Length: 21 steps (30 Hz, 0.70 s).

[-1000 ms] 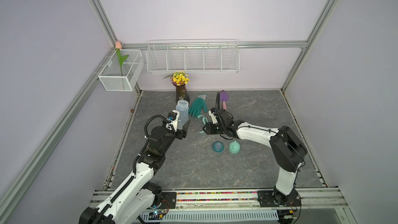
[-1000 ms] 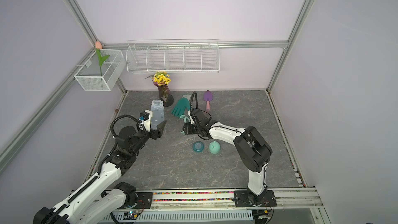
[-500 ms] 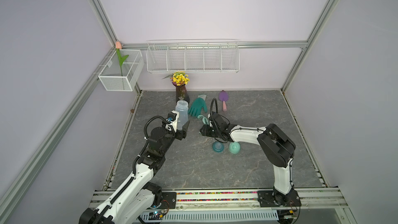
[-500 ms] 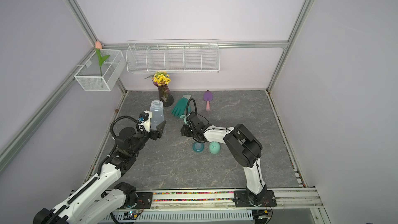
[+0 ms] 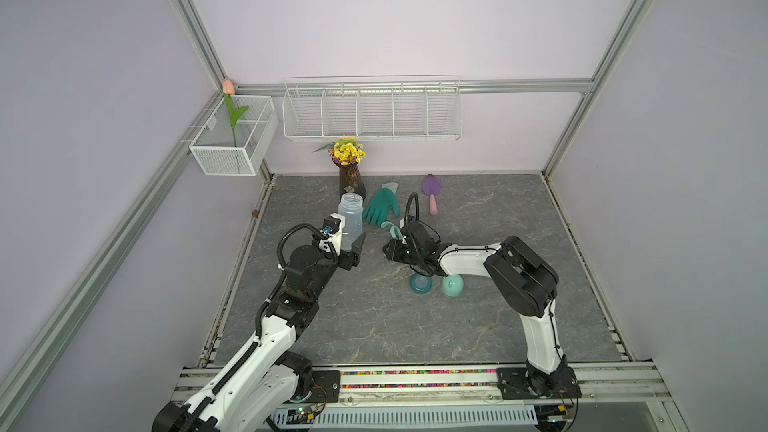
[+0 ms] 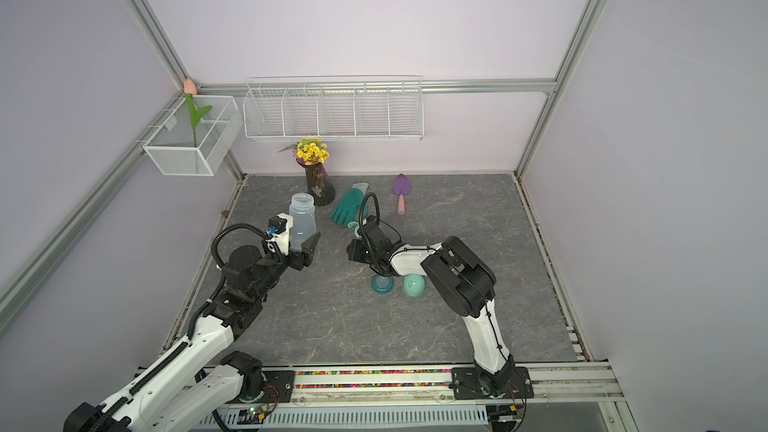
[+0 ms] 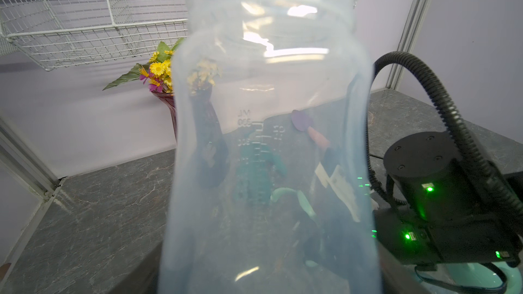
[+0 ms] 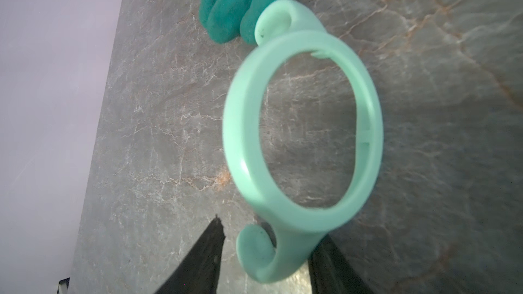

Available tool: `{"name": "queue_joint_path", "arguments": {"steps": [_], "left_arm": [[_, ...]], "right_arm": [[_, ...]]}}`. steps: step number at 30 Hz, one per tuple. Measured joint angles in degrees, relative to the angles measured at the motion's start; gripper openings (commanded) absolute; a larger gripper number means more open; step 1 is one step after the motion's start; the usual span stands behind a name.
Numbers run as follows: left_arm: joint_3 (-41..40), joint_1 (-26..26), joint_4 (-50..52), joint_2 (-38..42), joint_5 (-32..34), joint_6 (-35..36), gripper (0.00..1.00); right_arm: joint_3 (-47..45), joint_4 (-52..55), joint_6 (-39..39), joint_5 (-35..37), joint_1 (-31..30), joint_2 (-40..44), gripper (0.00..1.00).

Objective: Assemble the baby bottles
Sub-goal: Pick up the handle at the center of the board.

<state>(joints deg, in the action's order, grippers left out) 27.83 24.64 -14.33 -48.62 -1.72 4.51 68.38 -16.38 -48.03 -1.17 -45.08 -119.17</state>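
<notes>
Collar [image 5: 419,284] and domed cap [image 5: 452,285] lie nearest on the table [image 5: 374,326], side by side and well to the near side of the teal glove [image 5: 380,207]. Both look like small, light, hard plastic. The cap's smooth dome would probably slip from a pinch, so its rim seems the safer hold.

Between them and the glove, the right gripper [image 8: 270,233] reaches low over the table. Its dark fingers [image 8: 203,261] stand on either side of the mint ring [image 8: 240,125], at the root of one curled handle. I cannot tell whether they already pinch it. The ring's far handle is at the glove's tips. I judge the ring stiff, light and slick. A grip across the band next to the handle should keep it from swivelling, whereas the thin curl itself may flex.

Level with the glove, on its left-arm side, the left gripper [image 5: 348,245] is closed on the frosted bottle body [image 5: 351,218]. It holds it upright and low, with the threaded neck free. The thin wall probably dents under a hard squeeze.

Beyond the bottle stands the dark vase [image 5: 351,180]. No straw is visible.
</notes>
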Motion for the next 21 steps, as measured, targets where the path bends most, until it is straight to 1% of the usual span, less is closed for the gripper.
{"name": "queue_joint_path", "arguments": {"steps": [6, 12, 21], "left_arm": [[0.0, 0.0, 0.0, 0.0, 0.0, 0.0, 0.00], [0.0, 0.0, 0.0, 0.0, 0.0, 0.0, 0.00], [0.0, 0.0, -0.2, 0.0, 0.0, 0.0, 0.00]], "right_arm": [[-3.4, -6.2, -0.3, 1.0, 0.0, 0.0, 0.41], [-6.5, -11.8, -0.4, 3.1, 0.0, 0.0, 0.37], [-7.3, -16.7, 0.1, 4.2, 0.0, 0.0, 0.28]]}}
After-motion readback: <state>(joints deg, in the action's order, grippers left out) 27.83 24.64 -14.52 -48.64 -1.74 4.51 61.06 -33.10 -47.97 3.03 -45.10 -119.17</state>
